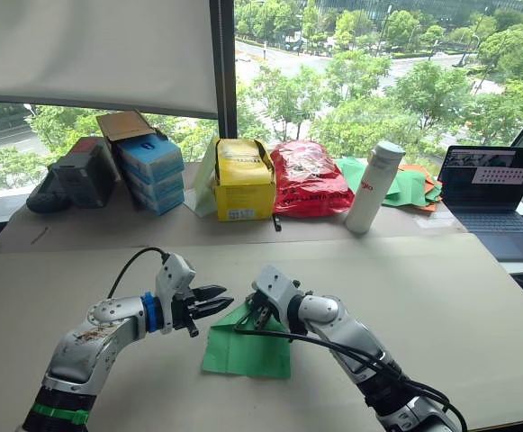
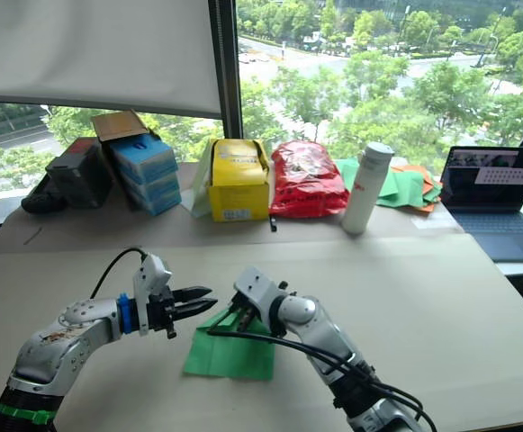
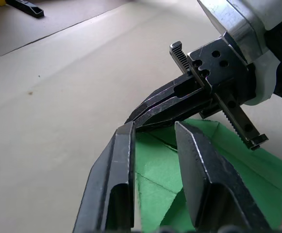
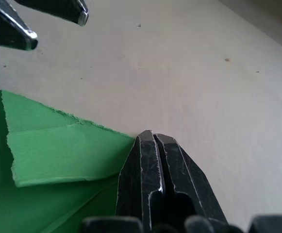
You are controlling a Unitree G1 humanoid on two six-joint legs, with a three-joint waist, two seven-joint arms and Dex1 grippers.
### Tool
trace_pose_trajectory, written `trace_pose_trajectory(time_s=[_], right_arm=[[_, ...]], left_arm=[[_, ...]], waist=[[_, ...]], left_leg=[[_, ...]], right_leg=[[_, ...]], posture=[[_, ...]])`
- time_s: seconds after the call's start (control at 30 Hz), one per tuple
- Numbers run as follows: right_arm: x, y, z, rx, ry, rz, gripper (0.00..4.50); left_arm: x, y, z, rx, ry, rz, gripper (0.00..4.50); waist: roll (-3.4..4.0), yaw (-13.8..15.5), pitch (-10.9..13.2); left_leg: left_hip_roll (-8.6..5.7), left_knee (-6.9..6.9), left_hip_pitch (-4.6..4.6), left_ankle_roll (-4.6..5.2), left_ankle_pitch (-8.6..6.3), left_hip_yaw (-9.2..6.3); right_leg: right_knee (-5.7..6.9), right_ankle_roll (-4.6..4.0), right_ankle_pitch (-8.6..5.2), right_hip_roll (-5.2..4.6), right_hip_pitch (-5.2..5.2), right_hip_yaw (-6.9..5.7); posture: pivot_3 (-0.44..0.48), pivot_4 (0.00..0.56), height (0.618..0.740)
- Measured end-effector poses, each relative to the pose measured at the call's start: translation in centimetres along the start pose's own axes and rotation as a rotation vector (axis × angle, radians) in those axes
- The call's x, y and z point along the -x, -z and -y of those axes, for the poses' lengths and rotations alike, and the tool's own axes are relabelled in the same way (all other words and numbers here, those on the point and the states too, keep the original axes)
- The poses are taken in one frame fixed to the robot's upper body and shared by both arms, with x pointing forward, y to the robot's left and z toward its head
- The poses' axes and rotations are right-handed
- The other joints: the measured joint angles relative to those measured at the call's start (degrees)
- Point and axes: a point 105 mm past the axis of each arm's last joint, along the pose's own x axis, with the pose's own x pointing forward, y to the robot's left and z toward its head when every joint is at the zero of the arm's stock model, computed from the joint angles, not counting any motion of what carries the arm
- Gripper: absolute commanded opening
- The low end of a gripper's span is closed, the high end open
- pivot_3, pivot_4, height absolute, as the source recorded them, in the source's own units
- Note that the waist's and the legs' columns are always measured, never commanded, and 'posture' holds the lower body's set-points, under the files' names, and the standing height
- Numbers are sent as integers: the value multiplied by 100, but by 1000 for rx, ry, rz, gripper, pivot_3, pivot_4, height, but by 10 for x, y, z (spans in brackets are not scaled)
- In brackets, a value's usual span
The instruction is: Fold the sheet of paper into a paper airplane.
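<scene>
The sheet of paper (image 1: 243, 346), green and partly folded, lies on the tan table (image 1: 441, 306) between the two arms, its far end narrowed to a point under the right gripper (image 1: 259, 317). The right wrist view shows what the head views cannot: a folded-over flap with a ragged edge, and that gripper's two black fingers pressed together, their tips at the paper's edge; whether any paper is pinched between them cannot be told. The left wrist view shows crease lines across the green surface and the left gripper (image 3: 153, 128) with its fingers apart, tips just beside the right gripper's closed fingers, over the paper's pointed end. From the head views the left gripper hovers near the paper's left far corner, and whether it touches the sheet is hard to make out. The right arm and its black cable cover part of the paper's right side. Along the far edge of the table stand blue boxes (image 1: 151, 171), a yellow box (image 1: 243, 180), a red bag (image 1: 308, 178), a white bottle (image 1: 374, 187), a heap of green and orange sheets (image 1: 410, 187) and an open laptop (image 1: 493, 193), the laptop cut off at the picture's edge.
</scene>
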Motion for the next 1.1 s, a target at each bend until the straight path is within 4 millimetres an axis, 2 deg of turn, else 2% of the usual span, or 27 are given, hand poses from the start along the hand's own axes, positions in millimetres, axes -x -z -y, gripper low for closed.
trace_pose_trajectory(time_s=[0.03,0.23,0.43,0.83,1.1], right_arm=[[0,0,0,-1,3,-2,0],[0,-1,0,-2,5,-1,0],[1,-1,-1,-1,8,-1,0],[2,0,-1,-12,11,-21,0],[2,0,-4,-11,1,-22,0]], left_arm=[[-4,3,-3,-2,-19,-18,37],[-29,29,-5,-27,-34,-111,37],[-43,28,-5,-76,-29,-112,37],[-45,33,-8,-127,-44,-195,37],[-27,42,-3,-116,-46,-234,37]], waist=[[0,8,0],[-1,5,0],[-1,2,-1],[-2,7,-4],[-2,-15,-6]], left_leg=[[-1,0,0,-3,2,0],[-6,0,-5,-4,4,2],[-7,0,-6,-4,4,2],[-2,-1,17,-2,3,1],[4,-5,21,-3,3,2]], right_leg=[[-1,0,0,2,2,0],[1,0,0,4,-3,1],[1,0,0,4,-5,3],[3,-1,0,3,13,7],[10,-3,-2,2,3,24]], posture=[[0,150,740],[0,150,740],[0,150,740],[0,150,740],[0,150,740]])
